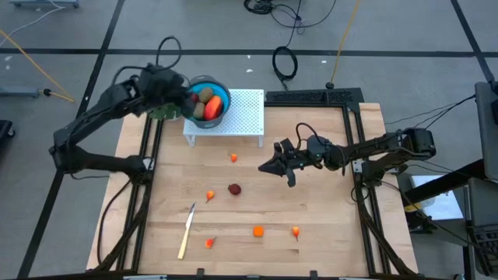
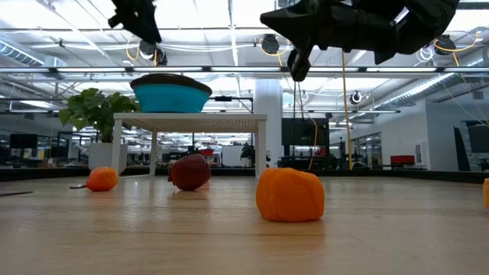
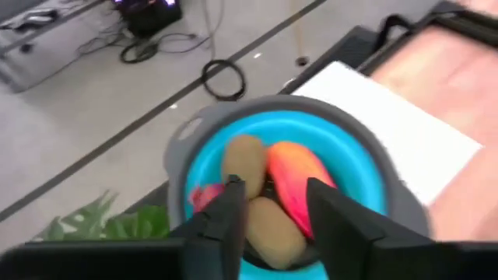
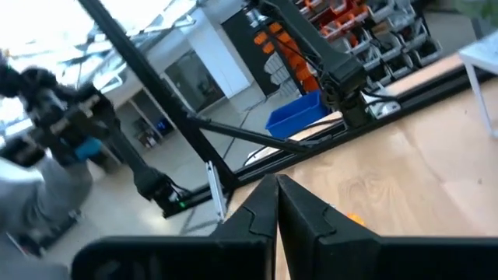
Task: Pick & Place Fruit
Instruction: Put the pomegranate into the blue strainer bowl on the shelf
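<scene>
Left gripper (image 3: 272, 210) hangs over the blue bowl (image 1: 222, 92) on the white perforated stand (image 1: 245, 113) at the far side of the bench (image 1: 327, 233). Its fingers (image 3: 229, 214) are parted, straddling an olive-brown oval (image 3: 272, 237) below them; can't tell if it's gripping or clear of it.

In the bowl: second olive-brown oval (image 3: 243, 159), the larger red-orange piece (image 3: 299, 183), and a bit of dark red (image 3: 204, 196) at the edge. In the left wrist view the red-orange piece's long axis runs diagonally across the bowl, alongside the two ovals.

Right gripper (image 4: 276, 204) is clenched empty, above mid-bench, pointing toward the left side.

Loose on the bench: dark red round one (image 1: 235, 188) near centre, roundish so no clear axis. Tiny orange ones scattered around it (image 1: 233, 158) (image 1: 210, 195) (image 1: 258, 230) (image 1: 296, 230) (image 1: 209, 243); too small to read orientation.

Yellow-handled knife (image 1: 186, 231) lies left of them, long axis near-to-far, slightly tilted, blade away from the near edge.
</scene>
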You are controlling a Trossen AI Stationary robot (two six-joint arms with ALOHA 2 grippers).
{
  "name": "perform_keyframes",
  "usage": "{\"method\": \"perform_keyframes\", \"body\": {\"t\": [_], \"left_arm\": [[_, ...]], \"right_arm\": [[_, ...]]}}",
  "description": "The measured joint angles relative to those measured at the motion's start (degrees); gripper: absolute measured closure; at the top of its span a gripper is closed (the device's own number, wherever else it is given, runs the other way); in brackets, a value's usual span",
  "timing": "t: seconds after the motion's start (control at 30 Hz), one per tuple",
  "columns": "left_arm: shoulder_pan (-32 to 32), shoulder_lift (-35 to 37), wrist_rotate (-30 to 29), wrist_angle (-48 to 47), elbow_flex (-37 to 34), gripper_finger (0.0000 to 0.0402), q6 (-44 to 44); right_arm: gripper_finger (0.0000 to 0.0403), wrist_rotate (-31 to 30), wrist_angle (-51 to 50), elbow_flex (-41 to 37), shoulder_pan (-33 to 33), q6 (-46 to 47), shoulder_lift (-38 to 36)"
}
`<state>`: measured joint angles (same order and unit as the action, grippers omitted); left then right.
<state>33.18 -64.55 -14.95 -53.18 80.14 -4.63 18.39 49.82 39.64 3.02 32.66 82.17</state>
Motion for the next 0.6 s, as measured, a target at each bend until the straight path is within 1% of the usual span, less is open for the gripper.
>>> {"method": "perform_keyframes", "body": {"t": [0.13, 0.27, 0.33, 0.47, 0.53, 0.6], "left_arm": [[-4.09, 3.63, 1.76, -1.53, -1.24, 0.0331, -2.7], [-8.77, 8.03, 4.38, 0.43, -4.71, 0.0389, -5.34], [-11.1, 10.38, 4.8, 1.58, -7.32, 0.0395, -7.26], [-15.83, 15.06, 4.56, 5.88, -13.54, 0.0389, -11.74], [-18.03, 17.18, 4.45, 8.72, -16.53, 0.0397, -12.45], [-20.44, 18.91, 4.45, 12.1, -19.49, 0.0399, -12.5]], "right_arm": [[0.0402, -0.01, -0.02, 0.0, -1.11, -5.14, 0.0], [0.0402, -0.04, 0.0, 0.0, -2.22, -7.0, 0.0], [0.0402, -0.11, 0.0, 0.0, -2.86, -7.01, 0.0], [0.0401, -0.13, 0.02, 0.0, -4.56, -7.45, 0.0], [0.0401, -0.37, 0.06, 0.0, -5.63, -8.35, 0.0], [0.0402, -2.19, 0.6, 0.0, -6.77, -8.51, 0.02]]}}
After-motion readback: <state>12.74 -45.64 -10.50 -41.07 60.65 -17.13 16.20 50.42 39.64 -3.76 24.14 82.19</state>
